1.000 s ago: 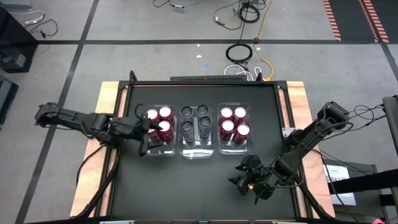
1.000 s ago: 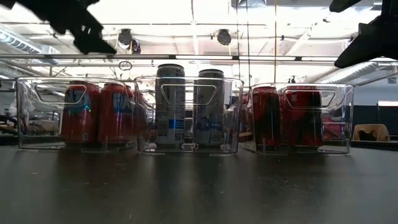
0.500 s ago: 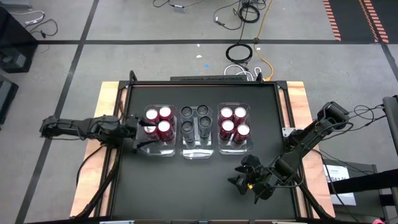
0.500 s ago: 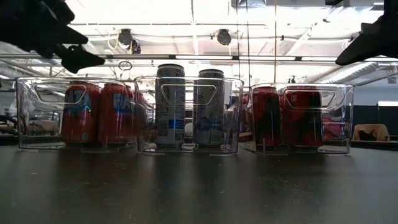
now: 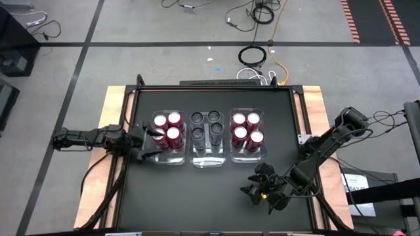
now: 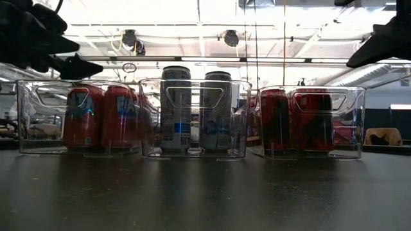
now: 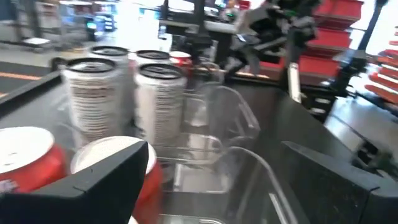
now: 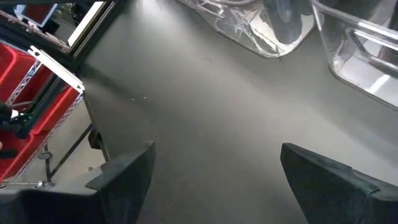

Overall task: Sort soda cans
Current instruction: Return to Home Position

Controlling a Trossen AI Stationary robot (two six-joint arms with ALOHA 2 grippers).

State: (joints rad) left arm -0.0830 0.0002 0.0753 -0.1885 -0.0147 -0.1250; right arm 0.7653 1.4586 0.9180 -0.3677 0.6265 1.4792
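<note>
"Where is your left gripper?"

"My left gripper (image 5: 146,141) is at the outer side of the left bin (image 5: 174,156), up above its rim. Its fingers (image 7: 106,180) are spread wide apart. They hold nothing. I cannot tell if it touches the bin."

"And the other one?"

"My right gripper (image 5: 259,188) hangs over the bare black table (image 5: 197,196). It is apart from the bins, out past the short end of the right bin (image 5: 248,156). Its fingers (image 8: 124,174) are spread wide too, with only the table top between them."

"Where are the cans?"

"They are in three clear bins that stand side by side across the middle of the table. Four red cans (image 5: 167,126) stand in the left bin. Four dark cans (image 5: 207,130) stand in the middle bin (image 5: 209,158). Four other red cans (image 5: 246,129) stand in the right bin. Every can stands upright."
</note>
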